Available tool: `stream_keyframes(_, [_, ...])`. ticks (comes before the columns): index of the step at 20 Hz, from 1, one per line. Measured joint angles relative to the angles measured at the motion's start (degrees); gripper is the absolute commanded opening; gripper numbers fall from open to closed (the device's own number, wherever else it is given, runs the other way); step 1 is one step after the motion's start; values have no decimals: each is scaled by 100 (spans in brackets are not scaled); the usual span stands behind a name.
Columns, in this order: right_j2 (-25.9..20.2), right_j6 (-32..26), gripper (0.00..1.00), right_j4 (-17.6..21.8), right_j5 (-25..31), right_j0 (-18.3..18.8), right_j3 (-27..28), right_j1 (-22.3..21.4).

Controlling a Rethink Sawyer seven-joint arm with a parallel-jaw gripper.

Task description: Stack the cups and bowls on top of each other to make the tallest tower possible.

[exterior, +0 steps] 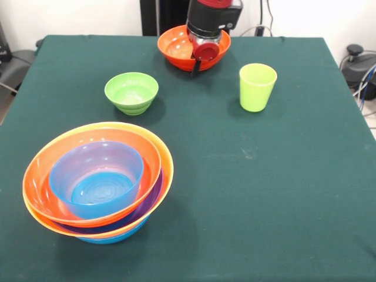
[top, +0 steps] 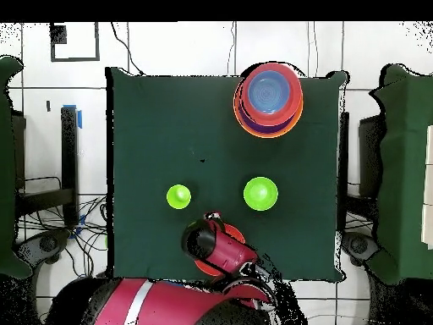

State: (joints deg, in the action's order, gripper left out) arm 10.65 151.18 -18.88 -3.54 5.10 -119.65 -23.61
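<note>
The tower [exterior: 97, 182] already nests most bowls, but the green bowl [exterior: 131, 92], cup [exterior: 257, 87] and orange bowl [exterior: 176, 47] under the claw [exterior: 197, 63] remain apart on the desk [exterior: 264, 194]; I cannot tell the claw's opening.

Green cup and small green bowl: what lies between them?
Nothing: only bare green cloth separates the cup and small green bowl, shown in both views.
</note>
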Motion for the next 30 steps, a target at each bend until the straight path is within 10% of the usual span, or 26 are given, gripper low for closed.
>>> stream_keyframes(18, [363, 0, 0, 40, 1279, -3, 374, -344])
stream_keyframes(30, [881, 0, 0, 427, 2778, -211, 1541, -748])
